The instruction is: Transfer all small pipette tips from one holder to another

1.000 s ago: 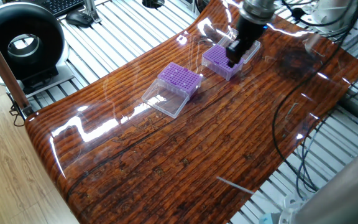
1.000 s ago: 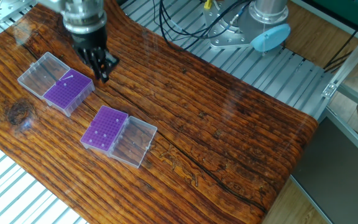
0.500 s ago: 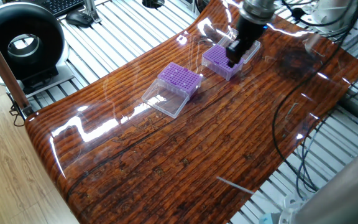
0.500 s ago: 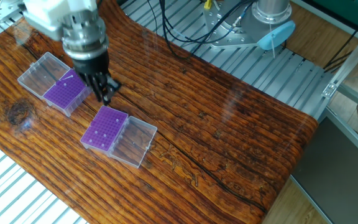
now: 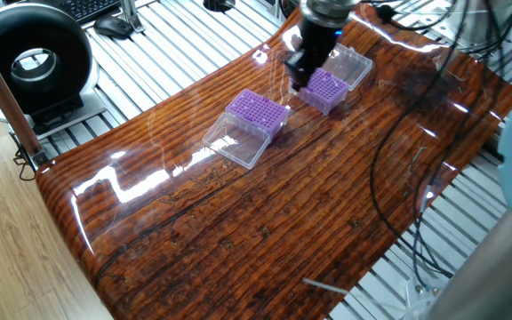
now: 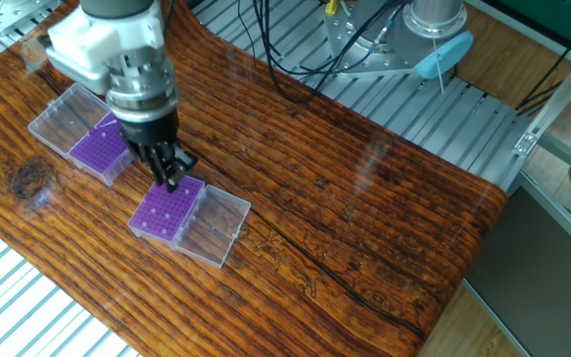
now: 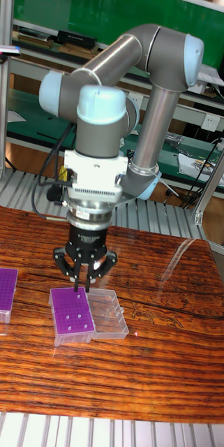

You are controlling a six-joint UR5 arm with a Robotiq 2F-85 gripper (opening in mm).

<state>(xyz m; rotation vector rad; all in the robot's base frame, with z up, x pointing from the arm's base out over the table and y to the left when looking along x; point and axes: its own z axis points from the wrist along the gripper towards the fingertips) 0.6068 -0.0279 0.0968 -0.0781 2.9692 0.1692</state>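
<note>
While hovering over 1 purple box, the tool points down.

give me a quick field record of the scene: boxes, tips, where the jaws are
surface: wooden table
boxes: two purple tip boxes, each with a clear lid hinged open; near box, far box
tips: a few pale tips dot the near box's grid; the far box's count is too small to tell
gripper: gripper points down over the near box's edge, jaws nearly together; whether they hold a tip cannot be told
</note>
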